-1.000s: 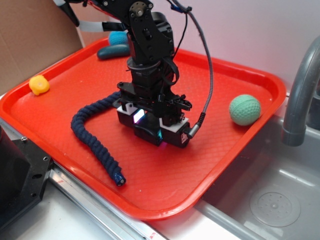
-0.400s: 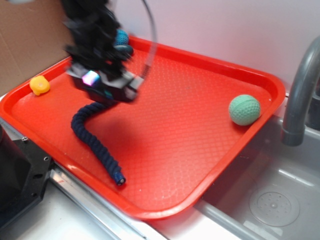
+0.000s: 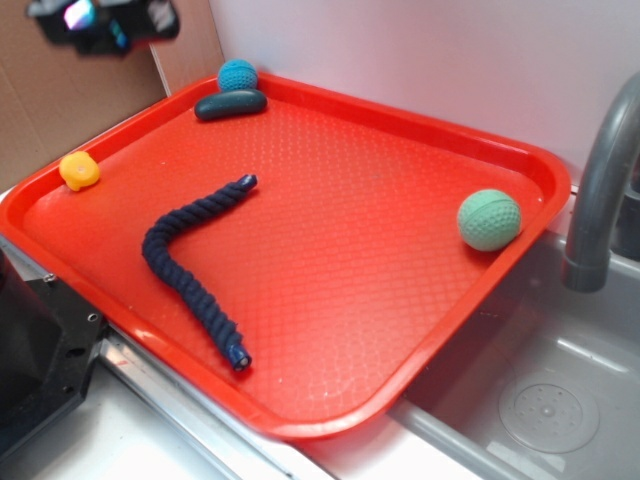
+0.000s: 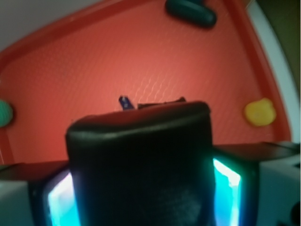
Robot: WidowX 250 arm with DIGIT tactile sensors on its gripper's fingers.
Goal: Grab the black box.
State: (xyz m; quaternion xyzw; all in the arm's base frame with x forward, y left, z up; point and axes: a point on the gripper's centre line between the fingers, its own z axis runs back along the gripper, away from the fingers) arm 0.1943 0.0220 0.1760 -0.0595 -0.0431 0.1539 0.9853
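Fingers of the gripper are shut tight on the black box, one glowing pad on each side of it. In the wrist view the box fills the lower middle of the picture, shiny and dark, with soft round edges. It sits right between the jaws and touches nothing else.

From the outside view, the gripper is way up in the top left corner, high above the red tray. It looks blurry there, so the box is hard to pick out in that view.

Down on the tray, no black box is left. A dark blue rope lies bent in the middle. A dark teal capsule and a blue ball sit close together at the back. A small yellow toy rests near the left edge, and a green ball is far off on the right side.

So I think the grab is done. All that seems left is to keep hold of it.
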